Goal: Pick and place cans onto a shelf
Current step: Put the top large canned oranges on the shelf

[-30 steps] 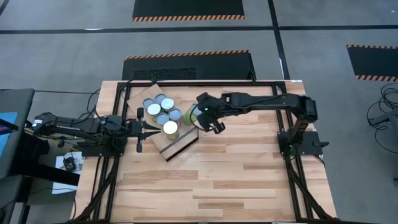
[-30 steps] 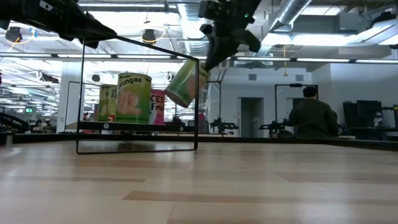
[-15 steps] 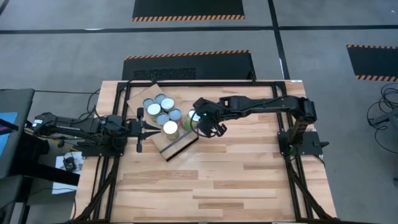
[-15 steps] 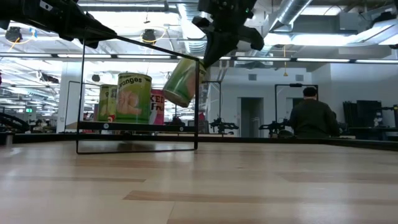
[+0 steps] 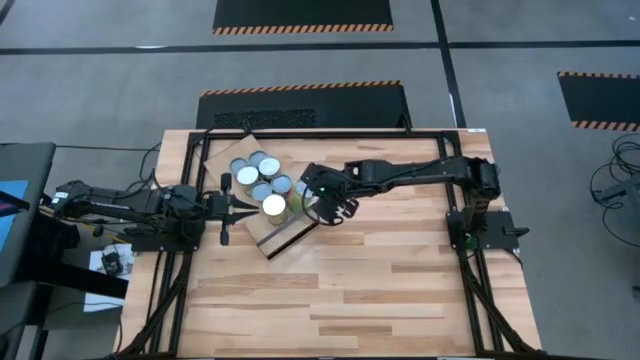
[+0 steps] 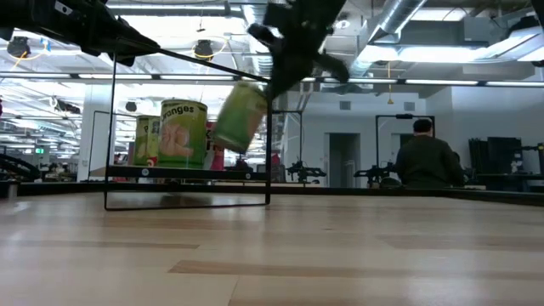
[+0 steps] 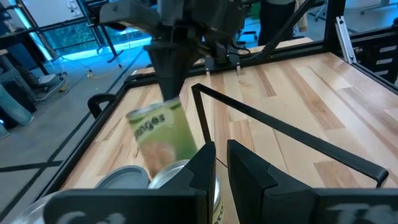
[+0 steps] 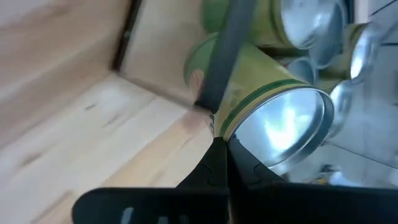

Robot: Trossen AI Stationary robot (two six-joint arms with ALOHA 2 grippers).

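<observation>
Carrying a green-labelled can (image 6: pixel 240 115) tilted in the air, the right gripper (image 5: pixel 322 199) hangs at the open black-framed end of the shelf (image 5: pixel 290 232), its fingers pinched tight on what appears to be the can's rim, since the fingers read fully closed and the tin dangles below them in the low view. The can hangs just beside the frame's near post, above the shelf board and not yet resting on it, with the other cans (image 5: pixel 262 180) clustered upright on the panel just beyond. The left gripper (image 5: pixel 248 209) waits at the shelf's other side, well above the desk (image 5: pixel 400 280), its fingers narrowly apart with nothing visibly between them. The tin looks rigid and moderately heavy if full, so it will not crush, but its smooth label and polished lid (image 8: pixel 292 124) are probably slippery, and a rim pinch lets it swing, as the tilt suggests. A steadier hold would likely be across the cylindrical wall near mid-height. Setting it down calls for levelling it, or it may land on an edge, tip, and knock its neighbours.
</observation>
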